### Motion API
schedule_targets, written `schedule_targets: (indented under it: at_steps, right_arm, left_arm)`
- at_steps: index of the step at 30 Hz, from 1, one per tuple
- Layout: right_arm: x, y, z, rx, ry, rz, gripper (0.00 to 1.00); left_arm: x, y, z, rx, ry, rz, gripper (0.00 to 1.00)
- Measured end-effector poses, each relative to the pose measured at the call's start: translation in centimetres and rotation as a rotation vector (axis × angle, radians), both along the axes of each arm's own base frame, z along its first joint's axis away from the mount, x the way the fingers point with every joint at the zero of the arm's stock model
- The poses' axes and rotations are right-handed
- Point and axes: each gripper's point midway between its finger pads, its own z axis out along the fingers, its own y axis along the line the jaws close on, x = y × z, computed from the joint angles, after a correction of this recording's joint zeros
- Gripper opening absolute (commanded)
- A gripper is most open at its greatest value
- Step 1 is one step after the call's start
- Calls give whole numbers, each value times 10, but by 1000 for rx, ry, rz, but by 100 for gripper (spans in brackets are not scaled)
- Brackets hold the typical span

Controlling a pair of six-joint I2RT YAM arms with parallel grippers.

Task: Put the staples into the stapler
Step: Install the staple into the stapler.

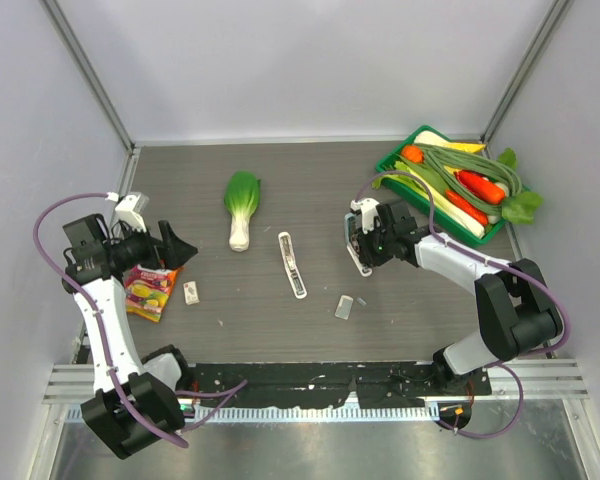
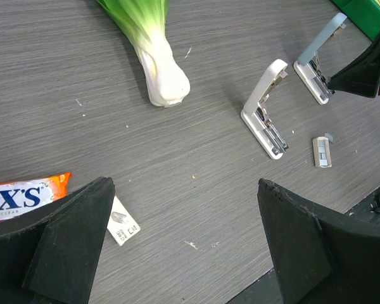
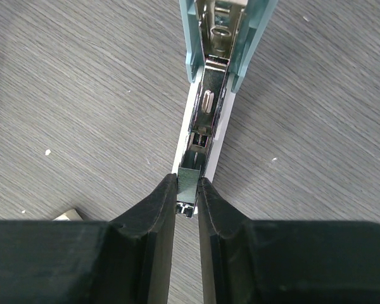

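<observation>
Right pincer is pinched narrowly on the near end of the silvery channel of a pale blue-grey plastic stapler, which is hinged open on a dark grey wood-grain table. Near it, toward the table's middle, lies the small slim white plastic stapler, untouched and also hinged open, its metal channel showing. A small grey rectangular piece lies close by. Well apart at the left rests the tiny whitish cardboard staple box, below the left pincer, whose fingers stand spread wide and hold nothing. An orange-and-white sweet packet lies beside the box. Farther back are a green-and-white toy cabbage and a green tray of toy vegetables
</observation>
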Motion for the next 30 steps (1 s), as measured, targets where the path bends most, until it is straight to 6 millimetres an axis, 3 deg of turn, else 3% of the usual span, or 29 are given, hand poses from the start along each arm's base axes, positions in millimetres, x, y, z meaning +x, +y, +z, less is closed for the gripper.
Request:
schedule_targets:
  at_steps: [30]
  right_arm:
    - [-2, 2, 0, 7, 6, 8, 28]
  left_arm:
    - [0, 2, 0, -2, 1, 6, 100]
